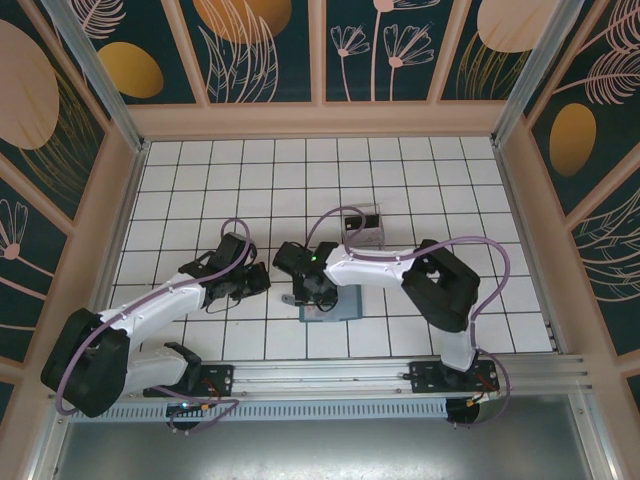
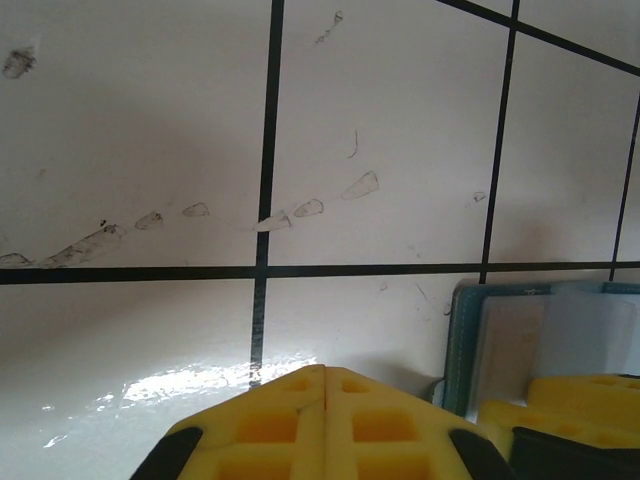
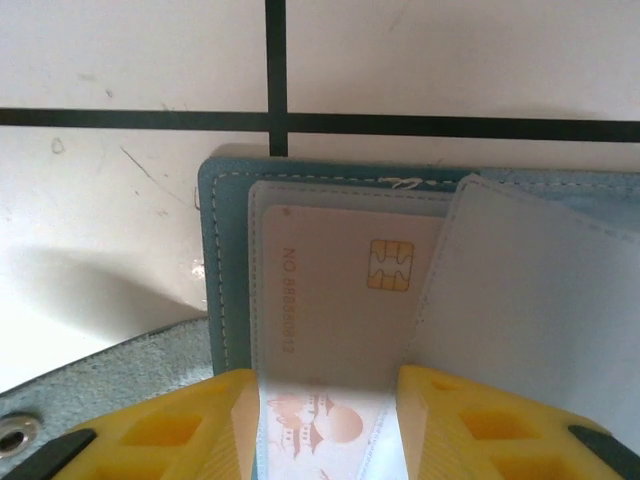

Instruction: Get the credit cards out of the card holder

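The task looks barely begun: the card holder (image 3: 225, 250) lies open on the tiled table (image 3: 120, 60) under the right arm, and a pale chip card (image 3: 335, 300) sits in its clear sleeve (image 3: 258, 215), so at least that one is left to pull. A second clear pocket (image 3: 540, 300) beside it seems empty. The right gripper (image 3: 330, 390) stands spread, fingers flanking the card's near end; the left gripper (image 2: 325, 378), pressed together on nothing, hovers just beside the holder

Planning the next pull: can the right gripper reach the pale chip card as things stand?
Probably yes: the right gripper stands open astride the pale chip card; a clear sleeve may cover it.
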{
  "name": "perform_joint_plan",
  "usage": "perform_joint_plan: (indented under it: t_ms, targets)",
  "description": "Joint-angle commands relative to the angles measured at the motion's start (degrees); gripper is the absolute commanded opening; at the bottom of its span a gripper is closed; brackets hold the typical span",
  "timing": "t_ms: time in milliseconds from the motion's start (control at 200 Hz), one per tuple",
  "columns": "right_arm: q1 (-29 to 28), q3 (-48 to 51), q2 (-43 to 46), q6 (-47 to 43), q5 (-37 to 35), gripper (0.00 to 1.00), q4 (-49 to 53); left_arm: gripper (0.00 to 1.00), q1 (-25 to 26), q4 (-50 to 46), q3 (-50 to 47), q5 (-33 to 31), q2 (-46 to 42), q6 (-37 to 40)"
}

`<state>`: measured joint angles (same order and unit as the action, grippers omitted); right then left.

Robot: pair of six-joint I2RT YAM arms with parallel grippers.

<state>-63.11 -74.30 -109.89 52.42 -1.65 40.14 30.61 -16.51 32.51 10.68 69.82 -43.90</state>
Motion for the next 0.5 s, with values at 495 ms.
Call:
perform_joint_plan:
  t_ms: [495]
  targets:
    - [-1.6, -4.0, -0.4, 0.8, -12.3, 0.50, 14.8, 0.06, -0.5, -0.4, 2.9, 1.2, 1.6, 1.7]
